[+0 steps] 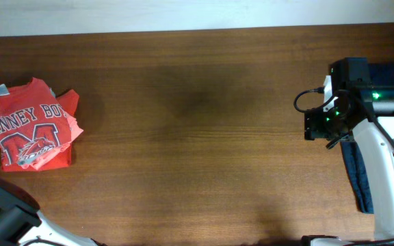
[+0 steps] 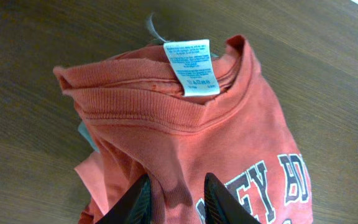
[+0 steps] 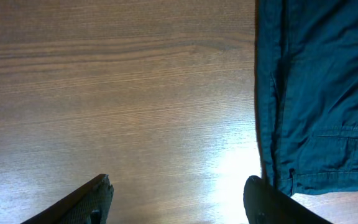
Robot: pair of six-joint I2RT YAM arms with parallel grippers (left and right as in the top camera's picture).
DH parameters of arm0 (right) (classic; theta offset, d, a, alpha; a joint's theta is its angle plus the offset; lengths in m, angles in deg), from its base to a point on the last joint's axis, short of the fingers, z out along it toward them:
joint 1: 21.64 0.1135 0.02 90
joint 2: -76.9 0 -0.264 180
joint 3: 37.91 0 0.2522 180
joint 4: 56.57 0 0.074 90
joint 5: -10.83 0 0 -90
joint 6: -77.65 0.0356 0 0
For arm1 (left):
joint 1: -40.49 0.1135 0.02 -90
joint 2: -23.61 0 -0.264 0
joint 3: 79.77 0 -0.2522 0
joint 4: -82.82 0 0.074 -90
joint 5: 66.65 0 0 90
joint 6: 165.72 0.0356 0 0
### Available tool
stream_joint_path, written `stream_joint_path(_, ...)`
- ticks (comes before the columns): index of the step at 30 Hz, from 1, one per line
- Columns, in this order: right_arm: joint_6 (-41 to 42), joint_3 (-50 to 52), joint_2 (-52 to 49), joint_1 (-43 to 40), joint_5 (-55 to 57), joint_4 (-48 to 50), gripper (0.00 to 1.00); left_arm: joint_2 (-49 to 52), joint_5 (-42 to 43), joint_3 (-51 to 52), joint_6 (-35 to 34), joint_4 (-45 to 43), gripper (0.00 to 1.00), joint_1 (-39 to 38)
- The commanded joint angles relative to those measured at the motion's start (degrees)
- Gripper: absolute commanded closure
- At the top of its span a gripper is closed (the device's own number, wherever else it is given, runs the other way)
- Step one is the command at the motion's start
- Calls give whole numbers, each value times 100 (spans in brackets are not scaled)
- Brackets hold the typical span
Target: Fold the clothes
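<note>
Lettering on the orange-red T-shirt is only part legible: "NNEY BO" over a big M in the overhead view, the rest folded under. Left fingers are cut off by the lower edge of the left wrist view. Only the tips show, with a narrow gap between them and shirt cloth seen below it. They do not pinch the cloth, only stand over it. Navy garment lies mostly hidden under the right arm at the right of the frame. What kind of garment it is, is not clear; seams and a pocket-like panel show in the right wrist view.

Shirt sits folded into a compact block at the far left of the surface, mid-height in the frame. Ribbed collar lies uppermost, with a white care label standing out of it, its print too small to read. A paler salmon layer pokes out at the block's right side.

Right fingers are spread wide with bare wood between them. Navy cloth shows at the right-hand tip in the right wrist view, whether touching it or clear of it, cannot tell which.

Whole middle of the surface is open, from shirt to right arm. A pale strip runs along the upper edge of the overhead frame, and the left arm fills the lower left corner.
</note>
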Motion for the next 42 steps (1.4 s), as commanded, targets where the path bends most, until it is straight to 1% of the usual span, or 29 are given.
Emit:
stream_joint_path(1,17,-92,44,-17,-15,-17,27,157,9,2,-15,28,71,153)
stream_joint_path(3,17,-92,44,-17,-15,-17,27,157,7,0,-256,11,72,221)
stream_joint_path(4,17,-92,44,-17,-15,-17,27,157,-20,24,-363,-57,75,256)
stream_joint_path(5,20,-92,44,-17,-15,-17,27,184,-129,66,-492,-85,76,267)
stream_joint_path(6,17,-92,44,-17,-15,-17,27,201,-332,76,-669,-70,79,251)
stream_joint_path(8,17,-92,44,-17,-15,-20,27,212,-581,76,-940,-61,81,186)
stream_joint_path(22,20,-90,22,-17,-15,-17,27,210,-573,74,-964,-17,81,144)
stream_joint_path(23,20,-90,22,-17,-15,-20,27,210,-605,74,-1075,-17,81,155)
stream_joint_path(25,20,-90,22,-17,-17,-20,27,210,-977,74,-1644,31,81,170)
stream_joint_path(27,20,-90,22,-17,-15,-17,27,210,-1207,74,-1919,170,84,170)
stream_joint_path(29,20,-90,22,-17,-15,-20,27,190,-1001,74,-2022,308,86,170)
stream_joint_path(33,17,-90,22,-17,-15,-20,26,-79,-114,74,-2011,348,84,151)
stream_joint_path(39,20,-90,22,-17,-13,-17,25,-988,-114,74,-2024,295,81,-90)
stream_joint_path(42,17,-90,22,-17,-13,-4,25,-1283,-116,74,-2310,234,80,-284)
